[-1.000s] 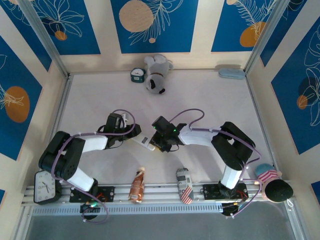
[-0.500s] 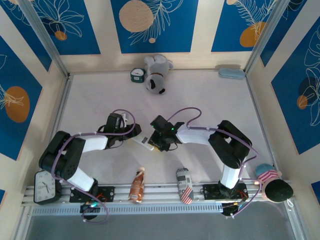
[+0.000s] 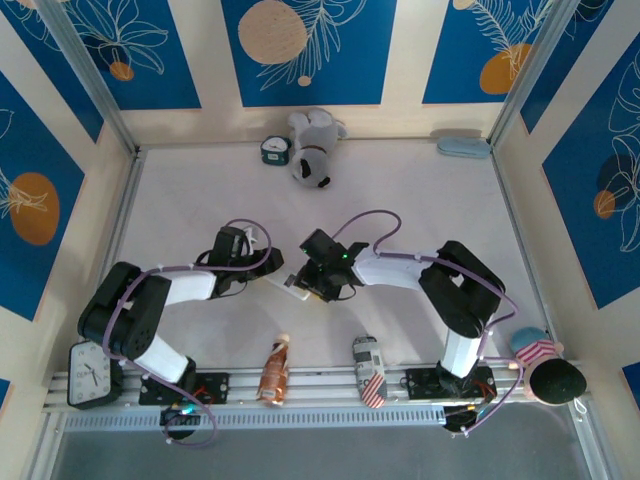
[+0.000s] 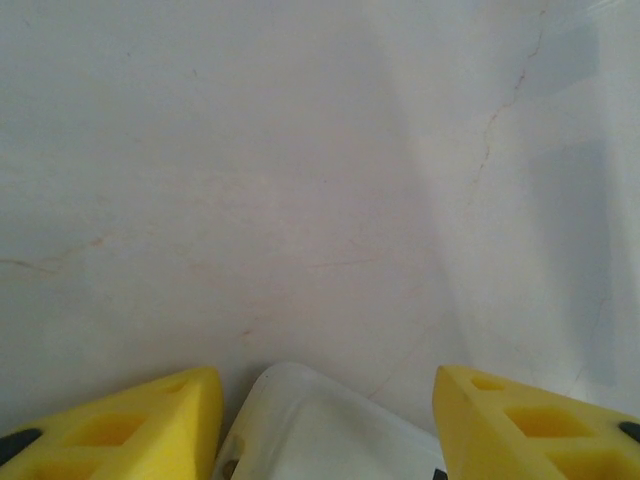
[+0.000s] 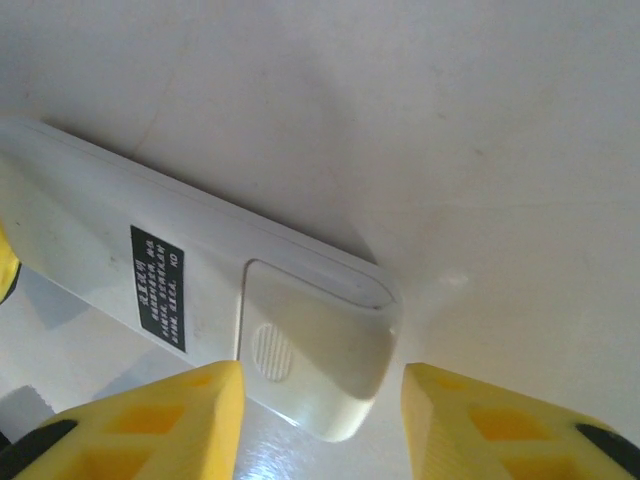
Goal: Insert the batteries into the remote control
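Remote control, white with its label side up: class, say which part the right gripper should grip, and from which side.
Probably the rounded free end of the white plastic remote control, pinched across its two long parallel edges, coming in endwise over the ribbed battery cover. The right gripper straddles that narrow end; the left gripper holds the other.

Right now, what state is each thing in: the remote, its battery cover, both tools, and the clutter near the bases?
remote control: label side up, one end held in the left tool
battery cover: on the remote, closed or nearly closed
left tool: shut on the remote control
right tool: open, fingers astride the cover end
bottle: lying on its side
can: lying on its side
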Available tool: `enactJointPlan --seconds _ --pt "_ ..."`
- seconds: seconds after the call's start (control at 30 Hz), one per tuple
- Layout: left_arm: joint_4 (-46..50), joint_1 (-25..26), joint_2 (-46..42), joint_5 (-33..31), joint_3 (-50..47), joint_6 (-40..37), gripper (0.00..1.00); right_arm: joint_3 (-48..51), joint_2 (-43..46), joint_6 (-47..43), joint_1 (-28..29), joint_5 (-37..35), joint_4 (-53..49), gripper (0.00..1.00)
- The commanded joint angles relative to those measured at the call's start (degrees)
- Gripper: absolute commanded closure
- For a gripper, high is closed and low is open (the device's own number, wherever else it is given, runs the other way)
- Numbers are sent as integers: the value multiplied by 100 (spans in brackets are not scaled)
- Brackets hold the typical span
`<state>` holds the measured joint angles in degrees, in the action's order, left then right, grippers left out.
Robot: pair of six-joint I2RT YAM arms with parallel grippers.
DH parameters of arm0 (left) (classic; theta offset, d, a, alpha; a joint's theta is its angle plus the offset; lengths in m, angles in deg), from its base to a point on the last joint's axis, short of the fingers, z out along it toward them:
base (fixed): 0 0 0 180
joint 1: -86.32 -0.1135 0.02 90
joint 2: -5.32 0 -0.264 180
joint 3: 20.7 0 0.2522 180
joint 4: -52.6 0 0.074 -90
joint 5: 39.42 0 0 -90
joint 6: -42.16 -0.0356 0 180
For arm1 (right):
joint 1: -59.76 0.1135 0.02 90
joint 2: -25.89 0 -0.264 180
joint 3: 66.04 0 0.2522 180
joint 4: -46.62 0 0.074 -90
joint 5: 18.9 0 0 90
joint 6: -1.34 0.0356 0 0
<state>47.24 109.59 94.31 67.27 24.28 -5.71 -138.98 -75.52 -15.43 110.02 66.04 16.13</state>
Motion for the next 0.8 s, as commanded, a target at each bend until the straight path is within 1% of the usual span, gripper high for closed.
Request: enactJointPlan --seconds 0.0,0.07,0.13,0.17,0.23,0.3,0.47,0.57,0.77 --pt "285 64 -72 -150 -13 41 41 -59 358 -346 -67 -195 -437 50" --pt "315 64 -106 -206 -12 41 41 52 486 -435 -135 -223 -514 49" --pt "342 63 -120 -252 -18 24 38 178 583 -544 -179 -215 -492 50" --pt "360 64 -135 -270 -13 15 37 248 638 -629 -204 -171 -434 53" --pt "354 64 -126 -274 -19 -3 37 348 674 -775 -227 -16 -248 61" --pt "325 64 -109 -254 -9 -11 38 414 660 -802 -228 137 -68 64" --pt "242 64 -42 -192 -21 32 41 328 408 -715 -121 285 91 65" --pt "224 64 -22 -175 -25 50 43 233 254 -673 -69 286 89 69" --pt "248 64 -48 -175 -20 51 43 129 107 -625 -26 298 87 70"
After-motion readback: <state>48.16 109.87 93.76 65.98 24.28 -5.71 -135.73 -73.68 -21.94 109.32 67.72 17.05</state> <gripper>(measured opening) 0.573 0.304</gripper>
